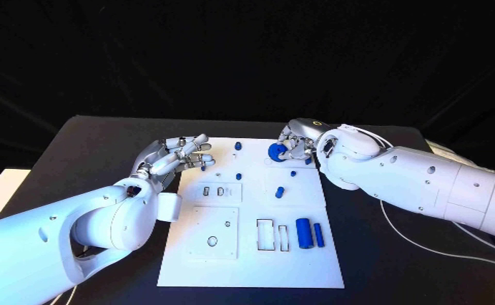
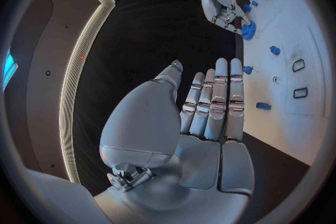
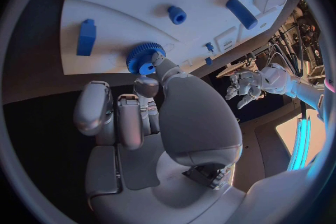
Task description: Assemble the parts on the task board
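Lay flat in the middle of the black tabletop point(image 1: 103, 140): the white task board point(image 1: 247, 265), with the right robot hand point(image 1: 297, 142) at its far edge and the left robot hand point(image 1: 181, 156) just off its far left corner. Held up off the board at that far edge, between the right robot hand's fingertips point(image 3: 155, 59): a round blue gear point(image 1: 277, 150) with a toothed rim and a raised hub. Pinched, that gear, by the tips of the thumb and a finger. Stood apart from it, further in on the board: a small blue peg point(image 1: 238, 175), a short blue block point(image 1: 280, 192), and another small blue piece point(image 1: 237, 145) near the far edge. Lay side by side near the right edge of the board: two blue cylinders point(image 1: 303, 232), the thicker one next to a pair of rectangular slots point(image 1: 273, 236). Marked with more recesses, the board: two small ones point(image 1: 212, 191) in its upper left panel and a round hole point(image 1: 212, 241) lower down. Hovered over the dark tabletop beside the board, the left robot hand: fingers point(image 2: 219, 101) stretched out straight and close together, thumb apart, nothing in its grasp, touching no part.
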`<state>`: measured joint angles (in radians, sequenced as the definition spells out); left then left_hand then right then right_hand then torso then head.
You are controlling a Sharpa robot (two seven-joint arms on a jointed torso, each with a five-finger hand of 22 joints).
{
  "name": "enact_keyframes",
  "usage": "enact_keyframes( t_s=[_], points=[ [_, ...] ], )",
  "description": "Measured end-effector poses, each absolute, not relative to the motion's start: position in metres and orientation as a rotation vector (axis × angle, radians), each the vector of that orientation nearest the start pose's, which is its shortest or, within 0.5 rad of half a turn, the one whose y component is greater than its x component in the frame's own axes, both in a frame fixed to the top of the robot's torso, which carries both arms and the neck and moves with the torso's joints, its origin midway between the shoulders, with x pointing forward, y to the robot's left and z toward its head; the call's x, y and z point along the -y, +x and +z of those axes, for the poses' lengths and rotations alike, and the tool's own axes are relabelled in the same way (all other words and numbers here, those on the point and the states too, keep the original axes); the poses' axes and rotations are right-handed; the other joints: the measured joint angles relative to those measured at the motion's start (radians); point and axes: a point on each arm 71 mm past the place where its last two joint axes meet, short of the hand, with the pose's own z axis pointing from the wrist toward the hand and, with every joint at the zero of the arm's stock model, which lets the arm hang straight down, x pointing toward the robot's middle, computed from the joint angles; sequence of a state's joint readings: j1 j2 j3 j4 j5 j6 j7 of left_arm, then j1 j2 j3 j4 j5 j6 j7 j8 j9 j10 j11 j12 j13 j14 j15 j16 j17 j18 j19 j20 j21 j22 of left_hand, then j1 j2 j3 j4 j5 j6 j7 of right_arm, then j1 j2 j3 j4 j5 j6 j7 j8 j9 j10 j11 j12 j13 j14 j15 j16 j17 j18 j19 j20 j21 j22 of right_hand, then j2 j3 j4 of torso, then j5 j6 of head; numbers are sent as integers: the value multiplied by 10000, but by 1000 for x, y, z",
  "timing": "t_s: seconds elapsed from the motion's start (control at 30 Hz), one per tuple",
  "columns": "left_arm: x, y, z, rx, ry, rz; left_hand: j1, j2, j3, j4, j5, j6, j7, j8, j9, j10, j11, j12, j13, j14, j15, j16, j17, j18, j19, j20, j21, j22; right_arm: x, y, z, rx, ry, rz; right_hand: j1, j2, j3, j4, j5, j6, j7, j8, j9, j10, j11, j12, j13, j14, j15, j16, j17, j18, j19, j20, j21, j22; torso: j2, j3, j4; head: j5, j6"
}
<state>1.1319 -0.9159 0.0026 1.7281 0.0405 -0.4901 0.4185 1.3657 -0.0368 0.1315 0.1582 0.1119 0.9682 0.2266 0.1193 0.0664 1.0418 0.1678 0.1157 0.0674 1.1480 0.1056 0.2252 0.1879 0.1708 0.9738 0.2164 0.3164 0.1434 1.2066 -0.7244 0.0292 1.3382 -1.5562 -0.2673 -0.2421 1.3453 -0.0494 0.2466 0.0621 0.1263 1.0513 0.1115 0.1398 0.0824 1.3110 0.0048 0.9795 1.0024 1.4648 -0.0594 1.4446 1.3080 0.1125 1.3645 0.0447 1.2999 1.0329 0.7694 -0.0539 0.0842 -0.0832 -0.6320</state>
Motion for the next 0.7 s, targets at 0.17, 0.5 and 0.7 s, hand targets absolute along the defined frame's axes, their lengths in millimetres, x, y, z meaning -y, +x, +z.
enact_keyframes(
  t_s=[0.17,0.5,0.7],
  points=[
    [-197,447,-178,-13651,-12188,-15196,0,0,0,0,0,0,0,0,0,0,0,0,0,0,0,0,0,-1,0,0,0,0,185,523,-163,-15725,-1129,4812,-14,6,109,-25,316,1,1,-1,-15,0,1,0,21,0,0,9,0,0,0,0,55,26,-2,1,3,3,33],
    [-196,448,-179,-13674,-12188,-15225,0,0,0,0,0,0,0,0,0,0,0,0,0,0,0,0,-2,0,0,0,0,0,140,520,-158,-15271,-1493,5431,-348,-89,272,110,338,5,4,0,-303,17,18,-132,-30,-1,0,9,-2,3,0,0,55,44,-2,-12,25,11,53],
    [-195,448,-179,-13687,-12187,-15242,0,0,0,0,0,0,0,0,0,0,0,0,0,0,0,0,-2,-1,0,0,0,0,118,521,-163,-15278,-1712,5572,-348,-89,273,111,299,8,7,0,-303,15,23,-194,-61,0,1,8,-2,7,0,0,55,43,5,-12,33,63,23]
  ],
)
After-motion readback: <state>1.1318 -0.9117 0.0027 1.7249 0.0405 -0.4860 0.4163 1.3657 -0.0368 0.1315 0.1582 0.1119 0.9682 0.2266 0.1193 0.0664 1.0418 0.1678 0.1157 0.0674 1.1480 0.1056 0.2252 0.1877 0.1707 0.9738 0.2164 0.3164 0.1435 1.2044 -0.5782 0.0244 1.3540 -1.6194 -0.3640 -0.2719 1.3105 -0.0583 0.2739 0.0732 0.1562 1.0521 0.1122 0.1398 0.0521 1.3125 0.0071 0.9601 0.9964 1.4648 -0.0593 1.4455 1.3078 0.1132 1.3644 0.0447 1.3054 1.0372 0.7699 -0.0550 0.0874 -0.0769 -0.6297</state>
